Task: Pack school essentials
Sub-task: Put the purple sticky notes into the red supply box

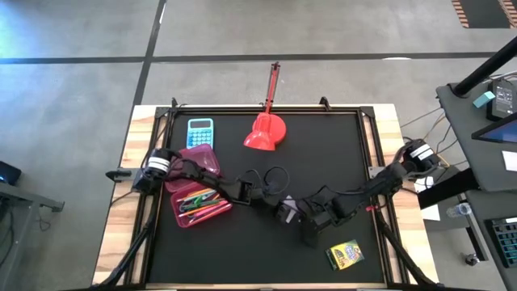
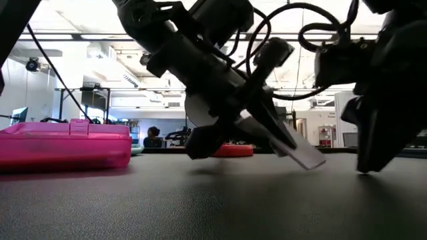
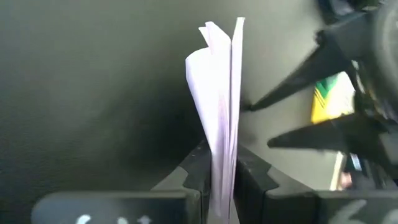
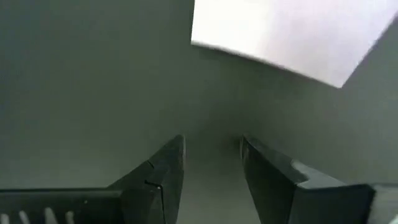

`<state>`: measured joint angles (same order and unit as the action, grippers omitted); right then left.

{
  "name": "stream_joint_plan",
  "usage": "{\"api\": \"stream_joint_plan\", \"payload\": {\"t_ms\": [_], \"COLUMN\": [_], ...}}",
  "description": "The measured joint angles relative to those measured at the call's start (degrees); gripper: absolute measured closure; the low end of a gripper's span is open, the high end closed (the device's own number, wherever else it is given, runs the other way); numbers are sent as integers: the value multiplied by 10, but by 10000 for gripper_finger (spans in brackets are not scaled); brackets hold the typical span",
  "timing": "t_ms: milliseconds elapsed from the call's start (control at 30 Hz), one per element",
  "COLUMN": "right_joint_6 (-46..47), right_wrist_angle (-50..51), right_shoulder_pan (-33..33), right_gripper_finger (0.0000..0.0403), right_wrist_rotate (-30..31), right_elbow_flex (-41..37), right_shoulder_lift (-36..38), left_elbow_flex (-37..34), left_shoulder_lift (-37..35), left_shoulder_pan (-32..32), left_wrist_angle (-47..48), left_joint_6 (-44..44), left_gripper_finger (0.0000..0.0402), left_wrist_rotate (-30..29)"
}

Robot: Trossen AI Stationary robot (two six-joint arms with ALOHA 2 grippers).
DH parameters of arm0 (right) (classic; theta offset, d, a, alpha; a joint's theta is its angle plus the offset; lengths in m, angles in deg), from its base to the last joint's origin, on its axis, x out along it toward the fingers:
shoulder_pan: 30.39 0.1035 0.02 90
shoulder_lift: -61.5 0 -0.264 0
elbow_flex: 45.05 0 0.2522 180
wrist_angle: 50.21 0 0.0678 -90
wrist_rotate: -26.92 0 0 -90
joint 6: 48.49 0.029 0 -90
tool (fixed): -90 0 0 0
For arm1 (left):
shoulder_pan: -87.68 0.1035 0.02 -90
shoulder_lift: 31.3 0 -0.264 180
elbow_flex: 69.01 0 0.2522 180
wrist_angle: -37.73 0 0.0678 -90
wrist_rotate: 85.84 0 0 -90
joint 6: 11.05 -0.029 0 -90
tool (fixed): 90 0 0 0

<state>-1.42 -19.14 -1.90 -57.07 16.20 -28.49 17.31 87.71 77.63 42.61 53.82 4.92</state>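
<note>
White paper, a small folded pad (image 3: 219, 106), stands edge-on between the fingers of the left tool (image 3: 222, 180), which is clenched on its lower edge; the sheets splay apart above the grip. In the low view the pad (image 2: 297, 148) juts down and forward from the tool's tip, one corner just above the black worktop (image 2: 213, 207). Pinching it by the edge looks deliberate: a flat square is hard to lift any other way, and held like this it can be slid into the pink case (image 1: 200, 204).

That case lies behind the left tool, back toward the arm's base, lid open, with pencils and highlighters (image 1: 199, 202) already inside. The crayon box (image 1: 345, 255) lies on the worktop just beyond the right tool, not yet packed.

Left arm is stretched low across the worktop, wrist tipped down. Right tool (image 4: 211, 171) hangs close beside it, fingers spread and released, gripping nothing, with the pad's white face just ahead of its tips. Its arm reaches in from the opposite side, bent at the elbow.
</note>
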Motion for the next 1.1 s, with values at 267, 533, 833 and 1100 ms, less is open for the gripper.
{"api": "stream_joint_plan", "payload": {"t_ms": [267, 533, 833, 1100], "right_joint_6": [35, 70, 117, 134], "right_wrist_angle": [17, 21, 23, 25], "right_shoulder_pan": [28, 69, 113, 133], "right_gripper_finger": [257, 257, 257, 257], "right_wrist_rotate": [1, -8, -5, -5], "right_elbow_flex": [0, 0, 25, 39], "right_shoulder_lift": [6, 38, 59, 56], "left_elbow_flex": [-17, -21, -50, -132], "left_shoulder_lift": [-101, -253, -354, -365], "left_shoulder_pan": [15, 11, -38, -53], "left_wrist_angle": [129, 474, 676, 656], "left_joint_6": [-106, -162, -67, -13], "left_gripper_finger": [371, 371, 371, 370], "left_wrist_rotate": [74, 8, -63, -52]}}
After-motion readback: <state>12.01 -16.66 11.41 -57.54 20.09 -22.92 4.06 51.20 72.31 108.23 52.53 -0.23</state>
